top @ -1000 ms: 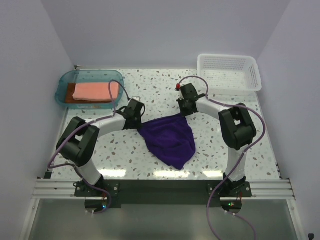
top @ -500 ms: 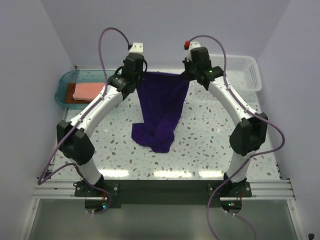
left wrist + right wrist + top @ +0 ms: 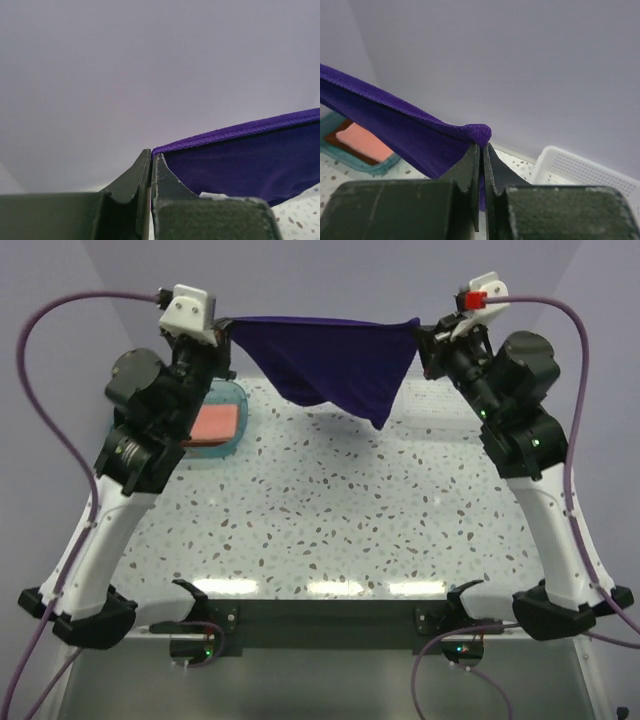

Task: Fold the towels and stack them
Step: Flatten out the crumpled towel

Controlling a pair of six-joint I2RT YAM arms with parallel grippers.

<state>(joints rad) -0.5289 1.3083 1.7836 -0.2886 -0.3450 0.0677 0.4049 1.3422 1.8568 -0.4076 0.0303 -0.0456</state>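
The left gripper (image 3: pixel 151 158) is pinching one top corner of the purple towel (image 3: pixel 240 161), its jaws pressing together with only the hem between them. The right gripper (image 3: pixel 481 146) is clamping the opposite top corner, and a small bunch of cloth is poking up just above its tips. Between the two grippers, the towel's upper hem is stretching taut and nearly level. The rest of the cloth is hanging below it and sagging to a point nearer the right gripper. Both arms are holding the towel high above the far edge of the tabletop (image 3: pixel 330 510), and it appears to be hanging clear of the surface. At the far left corner, the pink towel (image 3: pixel 215 423) is lying folded in the teal tray (image 3: pixel 240 408). The white basket (image 3: pixel 580 170) is sitting at the far right corner.
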